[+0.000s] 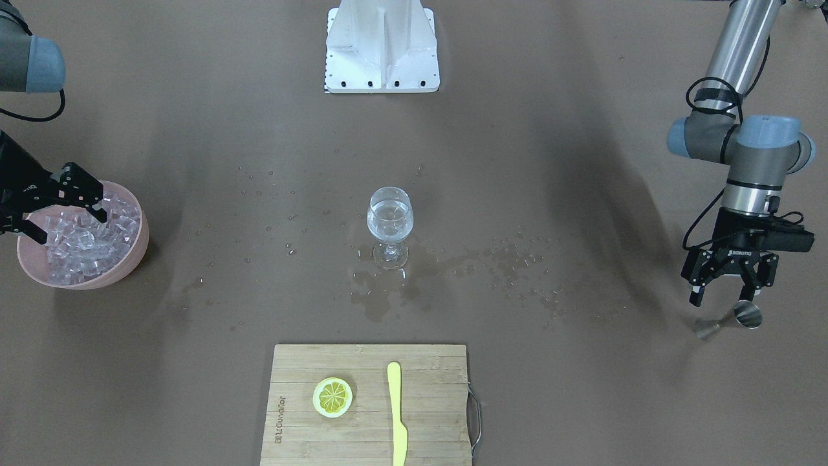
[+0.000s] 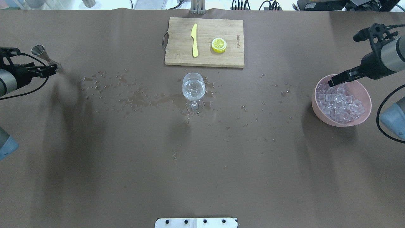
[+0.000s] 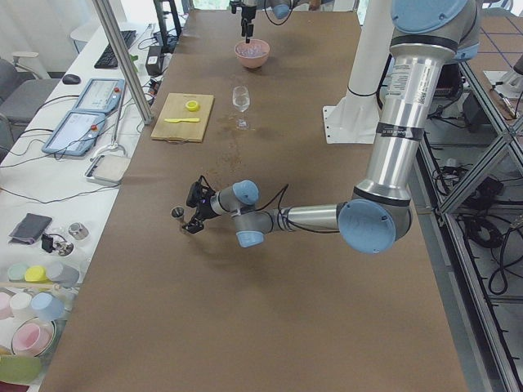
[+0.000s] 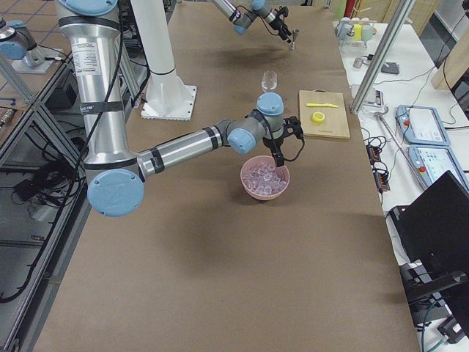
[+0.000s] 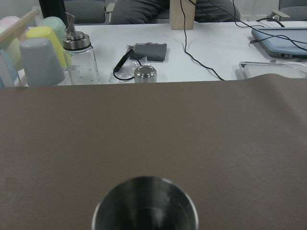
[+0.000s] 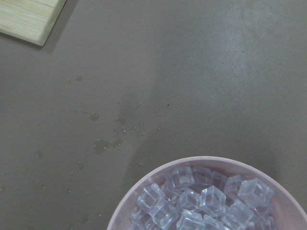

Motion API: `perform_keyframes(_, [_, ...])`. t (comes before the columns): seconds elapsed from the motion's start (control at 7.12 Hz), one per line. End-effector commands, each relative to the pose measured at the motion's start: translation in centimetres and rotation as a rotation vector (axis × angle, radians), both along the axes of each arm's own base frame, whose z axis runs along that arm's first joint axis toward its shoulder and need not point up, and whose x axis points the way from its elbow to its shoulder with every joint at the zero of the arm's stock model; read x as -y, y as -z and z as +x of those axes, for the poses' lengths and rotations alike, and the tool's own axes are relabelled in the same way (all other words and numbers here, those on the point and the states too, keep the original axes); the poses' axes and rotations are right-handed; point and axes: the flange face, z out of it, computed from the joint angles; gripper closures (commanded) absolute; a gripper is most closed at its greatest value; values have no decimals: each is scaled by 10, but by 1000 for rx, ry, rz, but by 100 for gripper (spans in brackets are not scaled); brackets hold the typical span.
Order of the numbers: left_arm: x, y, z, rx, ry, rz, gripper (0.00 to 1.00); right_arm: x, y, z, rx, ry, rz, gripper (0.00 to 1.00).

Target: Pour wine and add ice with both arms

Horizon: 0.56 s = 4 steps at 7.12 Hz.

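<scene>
1. The right pincer [image 1: 66, 222] is seen spread wide just above the ice [image 1: 84, 243], which is heaped in a pink bowl [image 1: 132, 255] directly beneath its fingertips.
2. The left pincer [image 1: 724, 294] is likewise held wide. A steel measuring cup [image 1: 744, 317] is stood upright just ahead of its fingertips, and whether they touch cannot be told.
3. A glass [image 1: 389, 223] holding clear liquid is placed between the two pincers, well apart from each, and is ringed by spilled drops [image 1: 517, 259].
4. Farther off, beyond the glass, a wooden board [image 1: 369, 440] is laid, with a lemon slice [image 1: 332, 397] and a yellow knife [image 1: 396, 414] on it.
</scene>
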Motion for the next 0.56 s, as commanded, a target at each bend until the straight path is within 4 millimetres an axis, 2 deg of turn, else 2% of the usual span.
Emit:
perform_keyframes(0.0, [-35,-16,-23,-6,-42,-31,3,1,-1,-1,-4,-1,-1,0])
perform_keyframes(0.14, [-64,-19,-32,-40,-154,-79,4,-1,-10,-4,-18,1,-12,0])
perform_keyframes(0.28, [-68,-17,-46,-72,-195,-101,4,-1,-23,-10,-37,5,-27,0])
perform_keyframes(0.42, [-80,-25,-58,-94,-256,-148,4,-3,-35,-16,-50,17,-47,0])
